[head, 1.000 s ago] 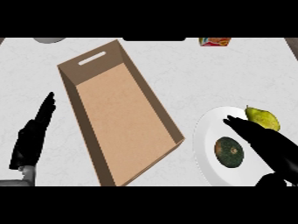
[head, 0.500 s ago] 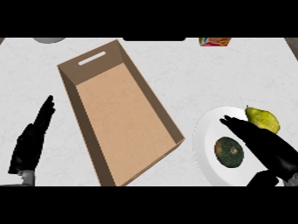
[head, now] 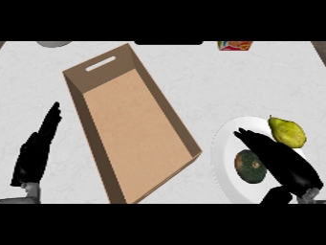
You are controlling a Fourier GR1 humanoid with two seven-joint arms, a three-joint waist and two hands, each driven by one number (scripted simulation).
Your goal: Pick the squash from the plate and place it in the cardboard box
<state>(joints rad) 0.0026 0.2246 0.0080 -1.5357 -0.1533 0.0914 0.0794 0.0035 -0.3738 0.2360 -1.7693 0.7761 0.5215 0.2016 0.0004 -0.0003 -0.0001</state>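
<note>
The right hand (head: 282, 160) hovers open-fingered over the plate (head: 225, 143), the squash (head: 249, 166) lying just left of its fingers, ungrasped. Next it should close around it, then carry left to the cardboard box (head: 134, 129).

Left hand (head: 35, 152): matte black, long slim fingers tapering to narrow tips, faint seams between segments. Grey cuff below wrist, small pale cylindrical piece, sliver of grey forearm at lower edge. Right hand (head: 284, 162): same black, smooth rounded fingers, thick thumb lobe low down, soft sheen along upper side. Grey wrist piece just visible beneath.
</note>
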